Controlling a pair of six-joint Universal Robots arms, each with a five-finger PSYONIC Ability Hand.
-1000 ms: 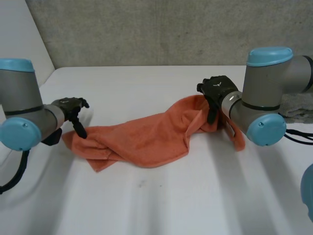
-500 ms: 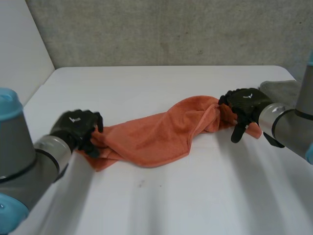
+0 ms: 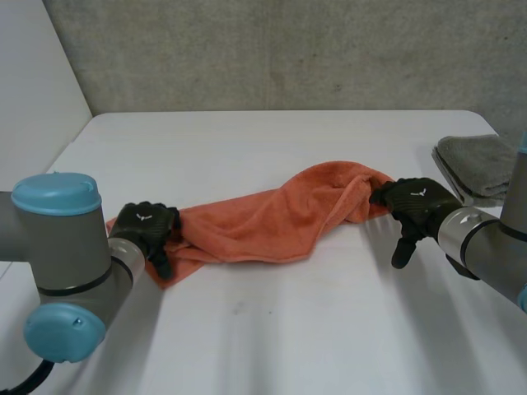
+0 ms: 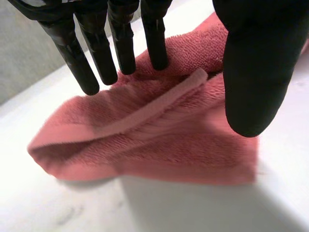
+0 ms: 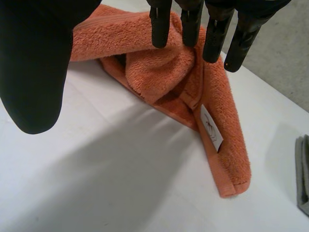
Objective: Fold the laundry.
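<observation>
Both arms have swung since a second ago: the left arm (image 3: 66, 247) now fills the near corner with its blue cap up, and the right arm has drawn back off the grey cloth, which it partly covered then. On the white tabletop (image 3: 272, 329) the orange towel lies much as before. The left hand (image 3: 144, 229) sits on its near-left end and the right hand (image 3: 414, 200) at its bunched right end. The left wrist view adds what the head view cannot: straight fingers (image 4: 123, 48) with tips at a folded hem and the thumb (image 4: 253, 72) held well apart, nothing pinched. The right wrist view likewise shows straight fingers (image 5: 161, 24) over the bunched folds, the thumb (image 5: 34, 63) wide off, and a white label (image 5: 211, 128) on the towel's hem. Farther right lies the folded grey cloth (image 3: 478, 163), now uncovered.
</observation>
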